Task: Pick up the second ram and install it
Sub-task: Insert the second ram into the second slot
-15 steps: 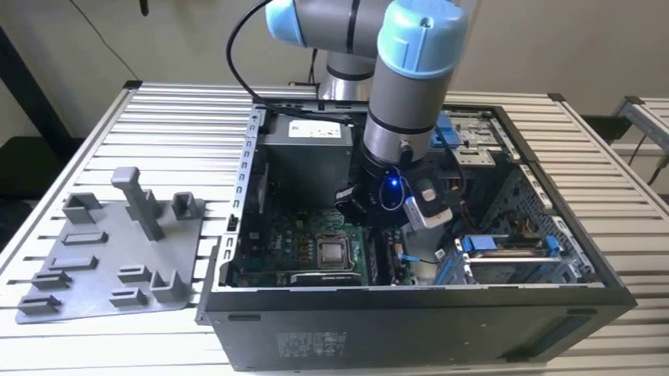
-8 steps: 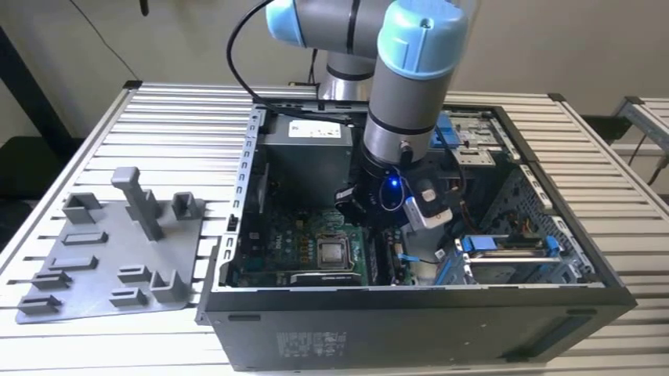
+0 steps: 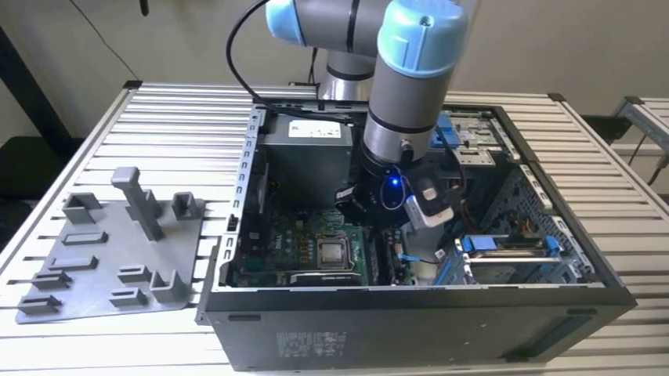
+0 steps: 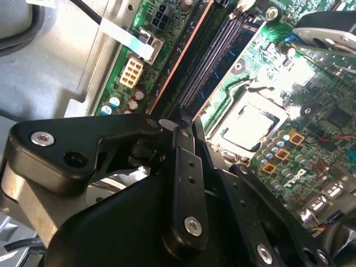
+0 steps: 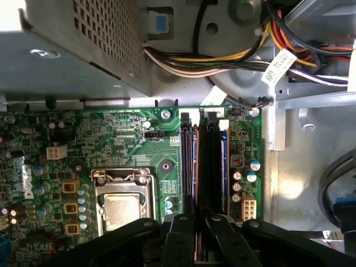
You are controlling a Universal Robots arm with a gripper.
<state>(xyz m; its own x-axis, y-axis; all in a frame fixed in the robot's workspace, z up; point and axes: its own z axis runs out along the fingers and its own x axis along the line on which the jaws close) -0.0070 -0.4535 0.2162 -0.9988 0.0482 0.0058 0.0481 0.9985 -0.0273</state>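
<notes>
Gripper lowered inside open computer case, jaws pinched on the second ram over motherboard slots, power supply box and cable bundle close by, grey tray on slatted table.

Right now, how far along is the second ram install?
Approach looks done: the black gripper sits inside the open computer case, over the long black memory slots on the green motherboard. In hand: unclear. Left: I cannot confirm the slim dark memory stick is seated.

Green motherboard, grey tray
</notes>
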